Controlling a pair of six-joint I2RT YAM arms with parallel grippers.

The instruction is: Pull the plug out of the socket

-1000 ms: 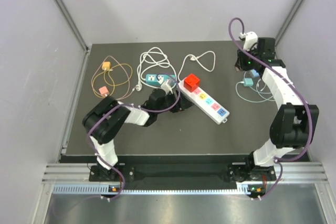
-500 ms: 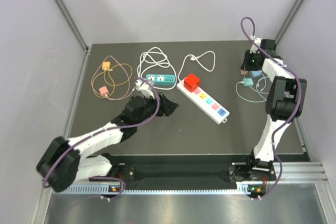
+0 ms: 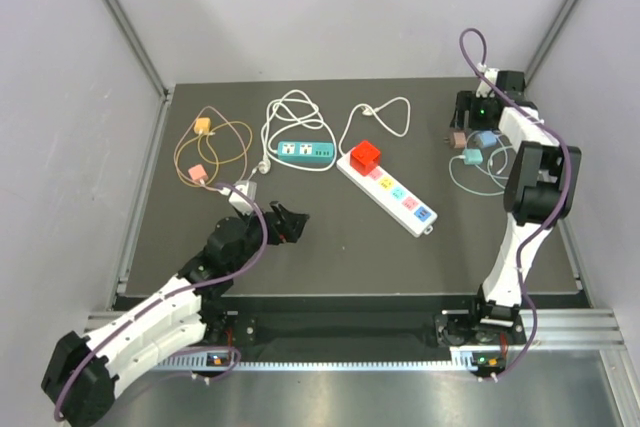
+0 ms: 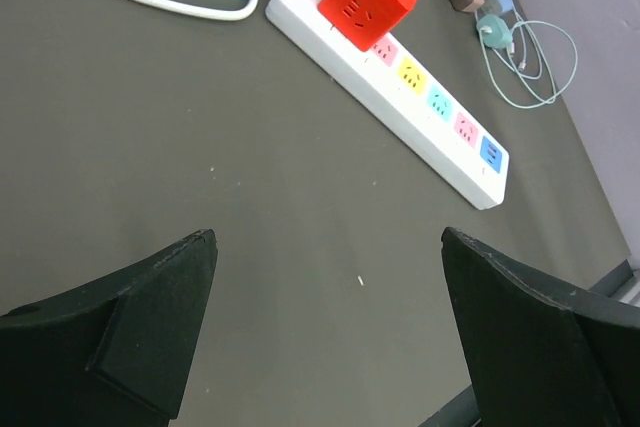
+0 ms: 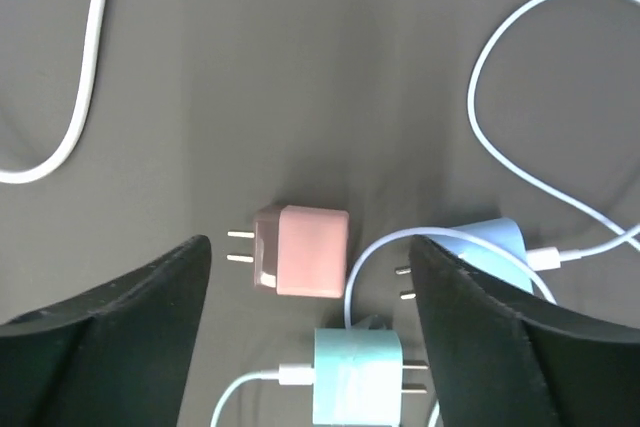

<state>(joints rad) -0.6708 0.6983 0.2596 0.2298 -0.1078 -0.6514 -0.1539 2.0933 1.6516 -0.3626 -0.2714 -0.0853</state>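
Observation:
A pink plug [image 5: 305, 250] lies loose on the dark mat [image 3: 330, 247] with its two prongs bare, at the far right [image 3: 457, 138]. My right gripper [image 5: 308, 242] hovers over it, open, one finger on each side and not touching it. The white socket strip [image 3: 395, 192] lies in the middle with a red cube adapter [image 3: 365, 156] plugged into its far end. My left gripper [image 3: 290, 222] is open over bare mat, near and left of the strip [image 4: 420, 97], with nothing between its fingers [image 4: 160, 307].
A teal plug [image 5: 357, 375] and a light blue plug [image 5: 490, 247] with white cables lie right beside the pink one. A teal socket strip [image 3: 305, 153] with a coiled white cable sits at the back. Orange and pink chargers [image 3: 200, 152] lie at the left.
My left arm has pulled back from the white strip toward the near left, and its jaws have widened. My right gripper has opened and the pink plug now lies on the mat.

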